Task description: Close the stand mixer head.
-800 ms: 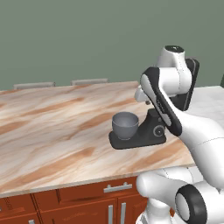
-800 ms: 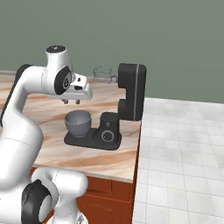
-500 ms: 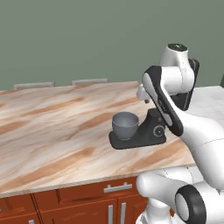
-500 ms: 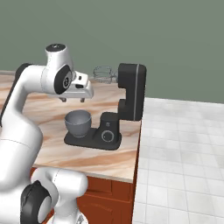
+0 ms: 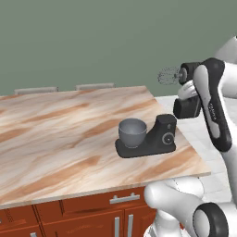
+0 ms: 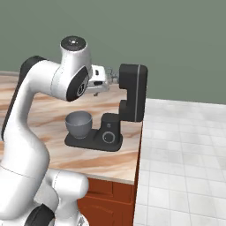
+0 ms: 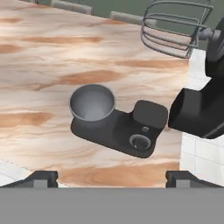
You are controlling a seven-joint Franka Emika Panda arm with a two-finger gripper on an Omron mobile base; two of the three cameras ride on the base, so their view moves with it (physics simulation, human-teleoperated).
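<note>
Since half a second ago the arm has swung a little: in the left base view its elbow link now sits further right, uncovering more of the mixer head and whisk it partly hid before. The mixer itself has not moved, and the head (image 6: 133, 90) is as upright as it was.

The head stands tipped back on its column, well above the bowl, with the whisk (image 5: 168, 75) sticking out sideways toward the arm. In the left base view part of the head is hidden behind the white forearm; its dark lower block and the whisk show. In the hand view the head is cut off at the right edge, and the whisk (image 7: 175, 27) at the top.

The gripper (image 6: 111, 79) is just beside the whisk end of the head, seen in the right base view. I can't tell from there whether it touches. In the hand view the two fingertips (image 7: 41, 178) sit far apart at the bottom corners, so the jaws are wide and hold nothing. The bowl (image 7: 92, 103) lies between them, far below on the marble counter (image 5: 55, 134).
</note>
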